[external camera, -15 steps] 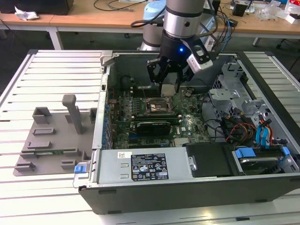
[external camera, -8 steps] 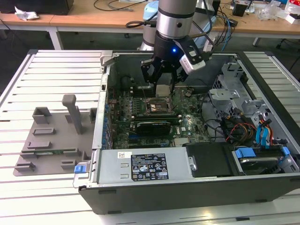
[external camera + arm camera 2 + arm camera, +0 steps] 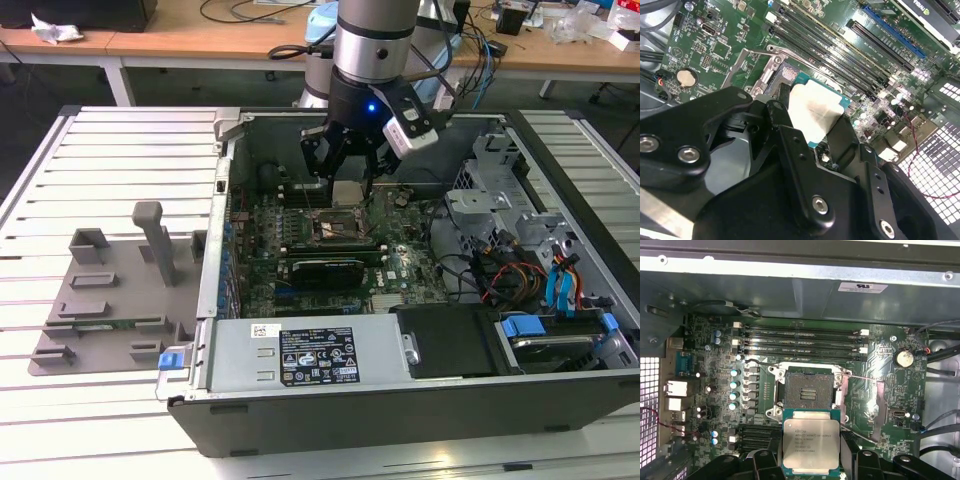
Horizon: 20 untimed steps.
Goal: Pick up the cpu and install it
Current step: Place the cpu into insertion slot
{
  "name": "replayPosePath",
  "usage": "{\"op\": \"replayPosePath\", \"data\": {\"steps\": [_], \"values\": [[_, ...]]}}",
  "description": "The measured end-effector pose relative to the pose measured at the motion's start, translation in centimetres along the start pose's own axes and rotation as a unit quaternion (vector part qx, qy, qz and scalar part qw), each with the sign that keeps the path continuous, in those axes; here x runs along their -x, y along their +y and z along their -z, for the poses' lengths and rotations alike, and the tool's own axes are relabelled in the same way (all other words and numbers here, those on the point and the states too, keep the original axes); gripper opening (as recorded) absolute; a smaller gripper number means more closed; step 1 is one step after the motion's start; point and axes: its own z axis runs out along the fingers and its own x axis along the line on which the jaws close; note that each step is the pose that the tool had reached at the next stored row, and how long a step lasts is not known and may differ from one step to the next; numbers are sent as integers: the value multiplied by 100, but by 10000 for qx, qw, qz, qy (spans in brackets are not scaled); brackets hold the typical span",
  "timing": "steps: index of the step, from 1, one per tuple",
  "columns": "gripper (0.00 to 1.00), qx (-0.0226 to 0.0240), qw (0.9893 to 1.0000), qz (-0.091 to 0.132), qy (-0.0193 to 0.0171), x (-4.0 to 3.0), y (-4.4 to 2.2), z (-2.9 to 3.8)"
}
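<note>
- Here we are in the upper centre of the exterior view: the gripper (image 3: 347,184) is down inside the open computer case (image 3: 232,130), hanging over the motherboard (image 3: 400,265).
- And it has the goods! The cpu (image 3: 347,193) sits between the fingertips, silvery top facing up, and it looks level.
- The second wrist view gives the closest look: the gripper (image 3: 812,125) is closed narrow, with a black finger (image 3: 781,107) against one edge of the cpu (image 3: 815,112) and its partner against the opposite edge. I call that a firm pinch on the chip's sides.
- In the first wrist view the cpu (image 3: 811,445) is in the air, clear of the board, with the socket (image 3: 809,390) right beside it and empty, its pin field exposed.
- The socket (image 3: 338,225) shows just below the chip in the exterior view, so the two are near but not lined up one over the other.
- The grey tray (image 3: 110,300) sits well apart at the exterior view's left, outside the case.
- My read on the step: pick-up done, carry nearly over, install not yet made.
- What seating calls for, as I judge it: chip square over the socket, edges parallel to its frame, a flat, gentle lowering, and no sliding across those pins.
- I cannot tell from here whether the chip's notches match the socket's keys.
</note>
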Motion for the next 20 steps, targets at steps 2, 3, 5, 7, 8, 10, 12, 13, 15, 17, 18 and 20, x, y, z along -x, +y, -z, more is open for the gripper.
{"op": "replayPosePath", "data": {"steps": [2,3,5,7,8,10,12,13,15,17,18,20], "values": [[55,0,10000,0,0,0,0,0],[55,0,10000,0,0,0,0,-1],[55,0,10000,-8,0,0,0,-1],[55,1,10000,-64,1,0,0,-1],[55,2,10000,-95,2,0,0,-2],[55,3,9998,-184,3,0,0,-1],[55,0,9995,-315,6,0,0,-2],[55,-1,9994,-357,7,0,0,-2],[55,-1,9985,-539,11,0,0,-3],[55,-3,9976,-696,14,0,0,-4],[55,-1,9968,-794,17,0,0,-4],[55,-5,9959,-909,18,1,0,-6]]}}
